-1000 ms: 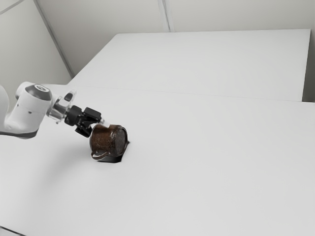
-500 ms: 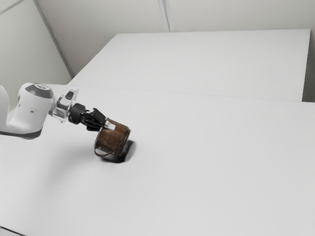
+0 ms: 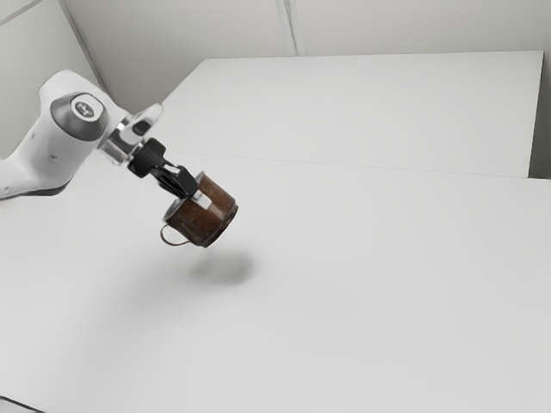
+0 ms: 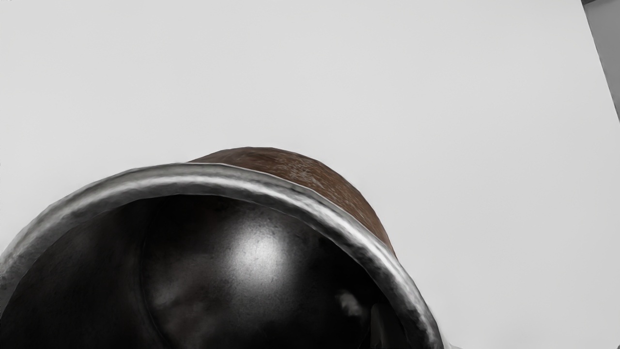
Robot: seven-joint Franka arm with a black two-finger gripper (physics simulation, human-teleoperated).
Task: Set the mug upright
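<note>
My gripper (image 3: 195,193) is shut on the wall of the brown mug (image 3: 207,217), near its rim, and holds it in the air above the table. The mug hangs tilted, its mouth turned up toward my hand and its base toward the exterior view's lower right. Its thin handle (image 3: 175,242) sticks out on the exterior view's left. From the wrist camera, the mug's metal rim (image 4: 203,179) and dark inside are seen from close up, with a strip of its brown outer wall beyond the rim.
The white table (image 3: 362,284) stretches below the mug, whose shadow falls on it. Another white surface (image 3: 370,107) lies behind, by the pale walls. An edge of the white surface shows in the wrist view.
The mug was lying on its side on the table. My gripper took hold of it and lifted it clear, and its mouth has tipped upward as the arm rose.
</note>
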